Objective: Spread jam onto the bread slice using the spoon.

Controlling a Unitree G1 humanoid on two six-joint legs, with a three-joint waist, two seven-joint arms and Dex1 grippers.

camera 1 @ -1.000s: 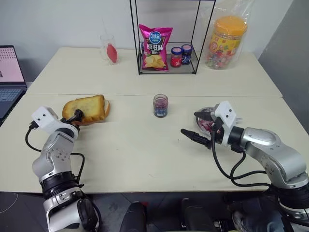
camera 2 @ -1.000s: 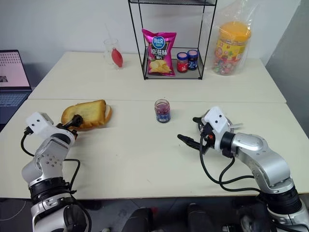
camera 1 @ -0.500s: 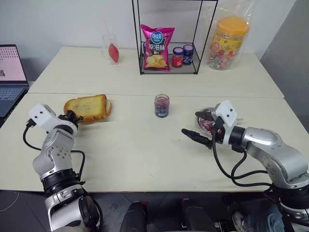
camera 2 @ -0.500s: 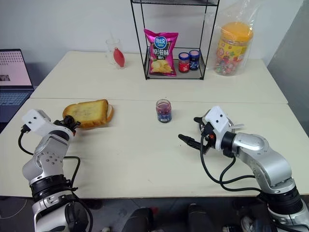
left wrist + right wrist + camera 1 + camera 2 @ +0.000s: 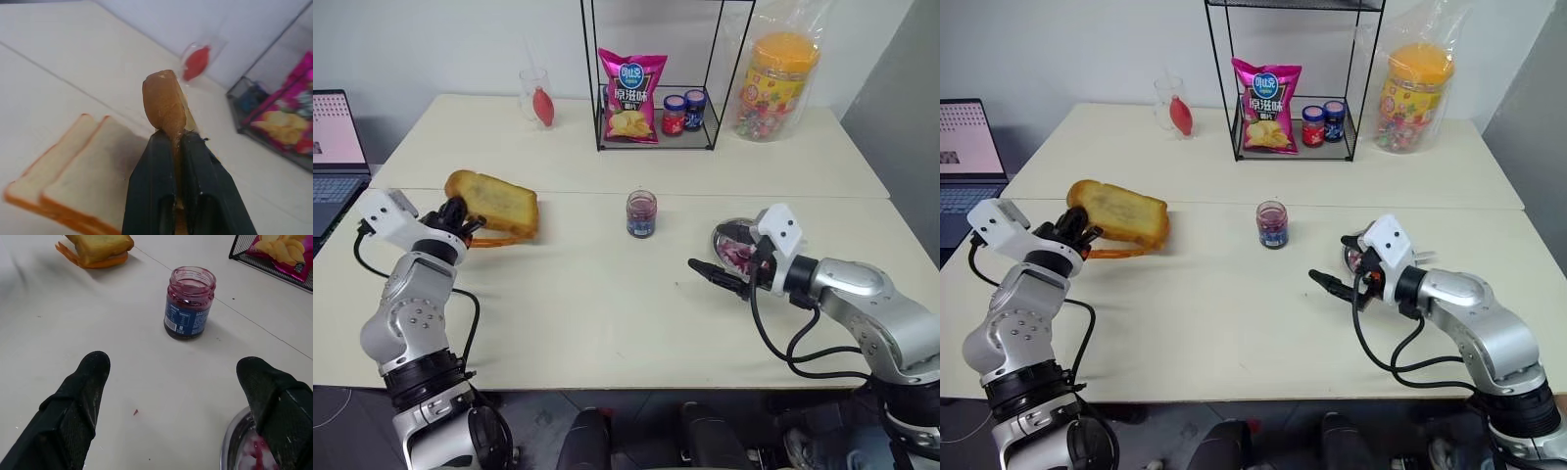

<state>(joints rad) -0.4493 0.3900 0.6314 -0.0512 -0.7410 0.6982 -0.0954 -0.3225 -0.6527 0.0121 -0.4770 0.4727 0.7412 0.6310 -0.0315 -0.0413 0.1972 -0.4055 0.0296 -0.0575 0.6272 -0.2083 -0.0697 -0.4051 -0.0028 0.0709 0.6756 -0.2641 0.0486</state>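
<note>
Left gripper (image 5: 177, 142): fingers clamped on the crust edge of one bread slice (image 5: 495, 203), which is held up off the table (image 5: 607, 294), tilted, over the table's left side. Beneath it, two paler slices (image 5: 73, 183) lie flat, overlapping, their orange-brown edge visible under the raised slice in the head views.

Right gripper (image 5: 181, 377): fingers spread wide apart, holding nothing, hovering low over the table's right side and pointing toward the centre.

Jam (image 5: 641, 212): one open glass jar with a blue label band, upright at mid-table, well apart from both grippers.

One round steel dish (image 5: 1355, 253) sits just beside the right gripper, smeared inside with red; the spoon cannot be made out among the smears.

Wire rack (image 5: 656, 98) at the back — it holds one pink crisp packet (image 5: 628, 95) and two lidded jars (image 5: 681, 112), one red-bodied, one blue-bodied. One clear glass with a red object inside (image 5: 536, 98) stands left of the rack; one large bagged tub with an orange lid (image 5: 771, 83) stands to its right. One laptop (image 5: 333, 147) at the far left edge.
</note>
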